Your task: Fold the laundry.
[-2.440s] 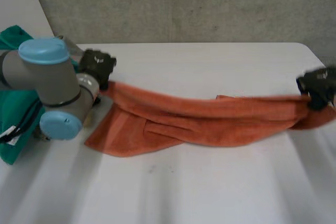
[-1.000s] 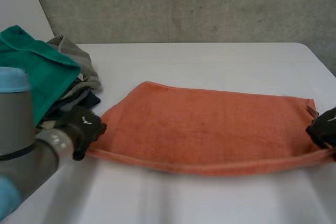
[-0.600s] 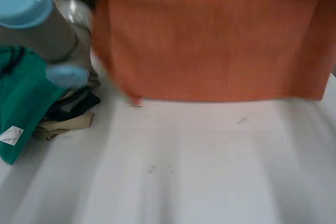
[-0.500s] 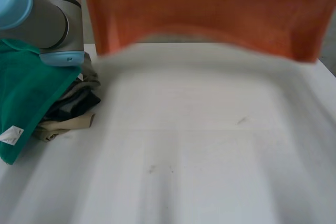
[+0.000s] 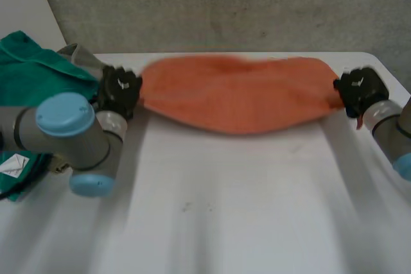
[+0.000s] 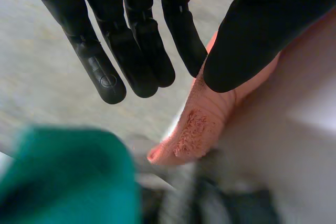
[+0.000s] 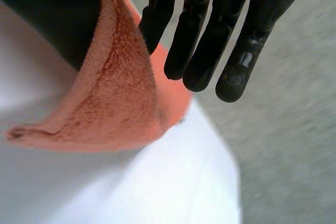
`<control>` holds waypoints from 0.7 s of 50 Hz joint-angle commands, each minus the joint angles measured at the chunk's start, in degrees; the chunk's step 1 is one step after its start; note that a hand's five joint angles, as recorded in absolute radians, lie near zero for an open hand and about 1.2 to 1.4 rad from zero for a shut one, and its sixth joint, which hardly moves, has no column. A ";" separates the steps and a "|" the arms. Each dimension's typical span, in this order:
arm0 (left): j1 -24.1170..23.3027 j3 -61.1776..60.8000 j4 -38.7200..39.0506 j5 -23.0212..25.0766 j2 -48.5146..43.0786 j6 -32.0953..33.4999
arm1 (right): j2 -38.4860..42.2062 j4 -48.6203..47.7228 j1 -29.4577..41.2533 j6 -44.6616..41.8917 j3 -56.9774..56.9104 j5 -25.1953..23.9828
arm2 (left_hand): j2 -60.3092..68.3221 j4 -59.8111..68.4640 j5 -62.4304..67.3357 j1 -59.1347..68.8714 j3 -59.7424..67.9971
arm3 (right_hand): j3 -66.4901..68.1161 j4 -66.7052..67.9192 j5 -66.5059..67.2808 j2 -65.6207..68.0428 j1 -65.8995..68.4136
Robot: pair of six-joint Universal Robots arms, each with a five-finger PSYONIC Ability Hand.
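An orange towel [image 5: 237,91] is stretched sideways across the far part of the white table [image 5: 244,210], sagging in the middle. My left hand [image 5: 119,89] holds its left end and my right hand [image 5: 358,88] its right end. In the left wrist view a towel corner [image 6: 199,124] is pinched between my thumb [image 6: 262,30] and straight fingers [image 6: 136,40]. In the right wrist view the towel's edge [image 7: 115,103] is pinched the same way beside the fingers [image 7: 210,24].
A pile of laundry with a green cloth [image 5: 32,72] on top and a grey one [image 5: 80,56] sits at the table's left, close to my left hand and arm. The green cloth [image 6: 63,177] lies past the left fingertips. A concrete wall [image 5: 225,4] stands behind the table.
A second ago the towel lay flat with my hands at its near corners. Both hands then swung it up high, and now it hangs stretched low over the table's far side.
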 commanded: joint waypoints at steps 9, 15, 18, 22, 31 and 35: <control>0.44 -18.36 -26.11 -0.43 20.87 3.04 | -16.34 32.13 -8.24 -15.43 12.17 0.23 | 11.17 11.09 14.61 13.58 11.48 | 12.24 11.79 13.25 12.10 19.64; -0.17 -26.27 -45.96 0.00 28.26 8.14 | -24.17 44.18 -16.06 -31.42 21.66 0.23 | 11.17 11.09 14.61 13.58 11.48 | 12.24 11.79 13.25 12.10 19.64; -1.31 -26.81 -47.58 0.18 28.09 8.23 | -24.09 45.51 -18.35 -34.86 23.51 -0.30 | 11.17 11.09 14.61 13.58 11.48 | 12.24 11.79 13.25 12.10 19.64; -2.81 -23.13 -43.28 -0.34 24.32 8.49 | -22.51 42.44 -17.74 -33.73 22.55 -0.13 | 11.17 11.09 14.61 13.58 11.48 | 12.24 11.79 13.25 12.10 19.64; -3.60 -7.58 -31.07 -2.63 12.11 8.23 | -13.46 27.77 -12.83 -24.86 13.95 0.66 | 11.17 11.09 14.61 13.58 11.48 | 12.24 11.79 13.25 12.10 19.64; -4.30 -0.03 -27.63 -3.77 5.00 8.14 | -10.38 25.30 -12.03 -22.48 10.95 1.37 | 11.17 11.09 14.61 13.58 11.48 | 12.24 11.79 13.25 12.10 19.64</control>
